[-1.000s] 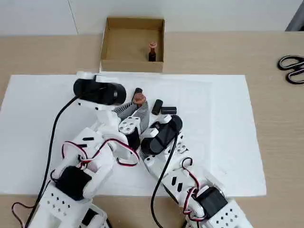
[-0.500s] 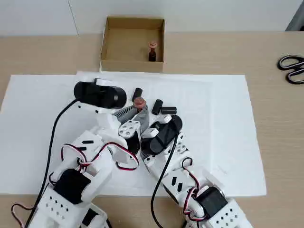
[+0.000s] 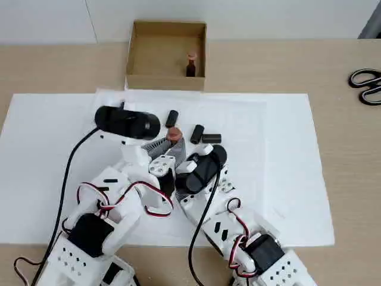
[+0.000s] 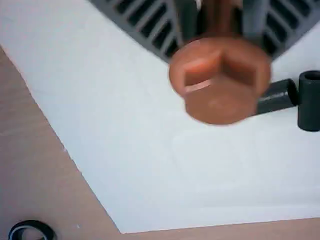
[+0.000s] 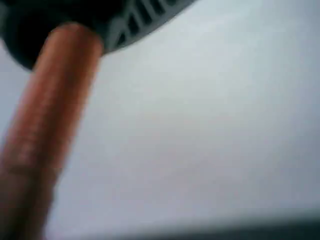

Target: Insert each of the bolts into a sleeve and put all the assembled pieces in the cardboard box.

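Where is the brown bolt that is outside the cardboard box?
In the high view, the left pincer holds the brown bolt over the white sheet, beside three loose black sleeves.

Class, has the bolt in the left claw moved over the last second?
Yes. In the high view the bolt has drawn away from the box, widening the gap between them.

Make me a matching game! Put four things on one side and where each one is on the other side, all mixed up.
Things
1. scissors
2. bolt
3. assembled piece
4. loose sleeves

Places
A. standing inside the cardboard box
B. lying on the white paper
C. on the bare table, off the paper
D. clamped in the left gripper

Pairs: 1-C, 2-D, 3-A, 4-B
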`<state>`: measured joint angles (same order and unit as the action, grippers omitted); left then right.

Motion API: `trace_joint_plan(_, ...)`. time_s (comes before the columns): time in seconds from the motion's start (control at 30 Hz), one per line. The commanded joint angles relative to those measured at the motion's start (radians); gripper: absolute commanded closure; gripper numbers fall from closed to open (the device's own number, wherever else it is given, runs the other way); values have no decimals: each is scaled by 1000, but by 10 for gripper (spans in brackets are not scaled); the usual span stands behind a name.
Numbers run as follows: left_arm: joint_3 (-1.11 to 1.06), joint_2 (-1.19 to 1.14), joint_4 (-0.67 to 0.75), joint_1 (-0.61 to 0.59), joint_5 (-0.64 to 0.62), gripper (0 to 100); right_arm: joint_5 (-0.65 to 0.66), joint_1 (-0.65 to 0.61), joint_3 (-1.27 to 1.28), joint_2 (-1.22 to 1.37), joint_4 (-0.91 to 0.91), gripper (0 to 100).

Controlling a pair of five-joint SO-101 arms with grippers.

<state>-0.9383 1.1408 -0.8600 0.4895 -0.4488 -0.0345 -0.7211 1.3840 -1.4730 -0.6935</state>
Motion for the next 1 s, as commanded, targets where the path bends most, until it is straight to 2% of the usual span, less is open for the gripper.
trace_joint_plan(0.0,-12,5,40,0,-3,995,-8,2,-11,-15,22,995)
trace_joint_plan(0.97,30,5,40,-3,-3,995,-8,2,-11,-15,22,995)
